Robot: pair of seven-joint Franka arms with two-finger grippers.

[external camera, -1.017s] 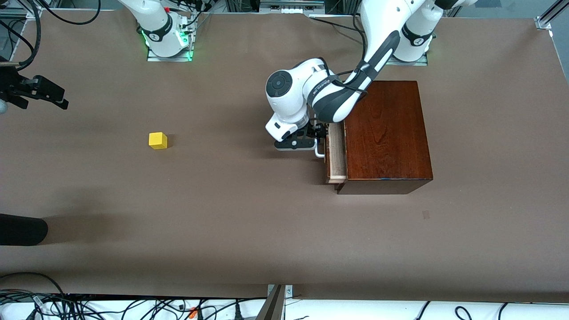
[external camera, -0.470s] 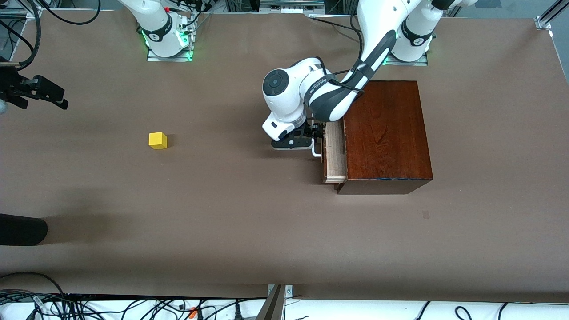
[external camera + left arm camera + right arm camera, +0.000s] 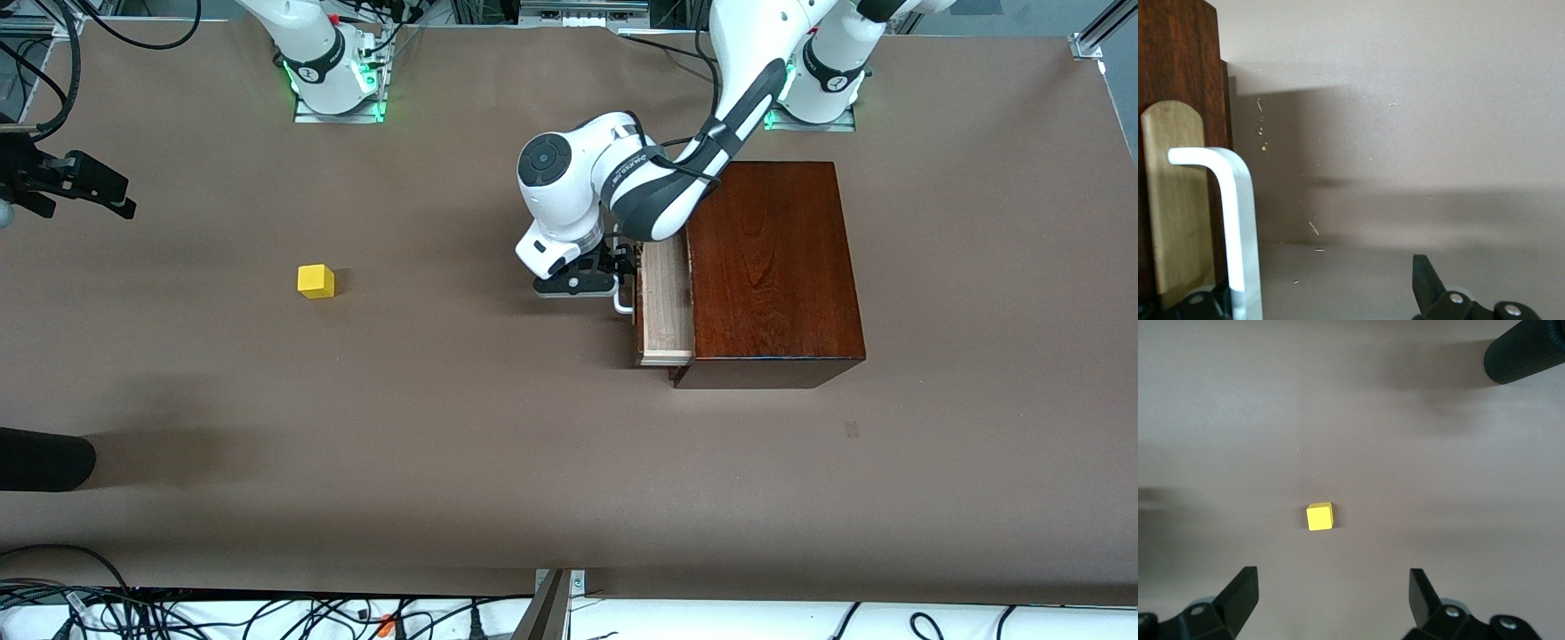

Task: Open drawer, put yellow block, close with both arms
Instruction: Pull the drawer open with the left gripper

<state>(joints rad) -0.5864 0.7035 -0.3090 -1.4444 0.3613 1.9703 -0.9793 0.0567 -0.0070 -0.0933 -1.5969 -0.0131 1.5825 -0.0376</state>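
Observation:
The reddish-brown box stands at the left arm's end of the table. Its pale wooden drawer is pulled partly out. My left gripper is at the white U-shaped handle. In the left wrist view the handle stands between my open left gripper's fingers, close against one finger and well apart from the other. The yellow block lies on the table toward the right arm's end. My right gripper hangs open high over the table, with the yellow block below it.
A black ribbed cylinder pokes in at the table's edge on the right arm's end, nearer the front camera than the block; it also shows in the right wrist view. Brown tabletop spreads between block and box.
The drawer has slid farther out of the box toward the right arm's end, and my left gripper moved with the handle. The right arm and the yellow block have not moved.

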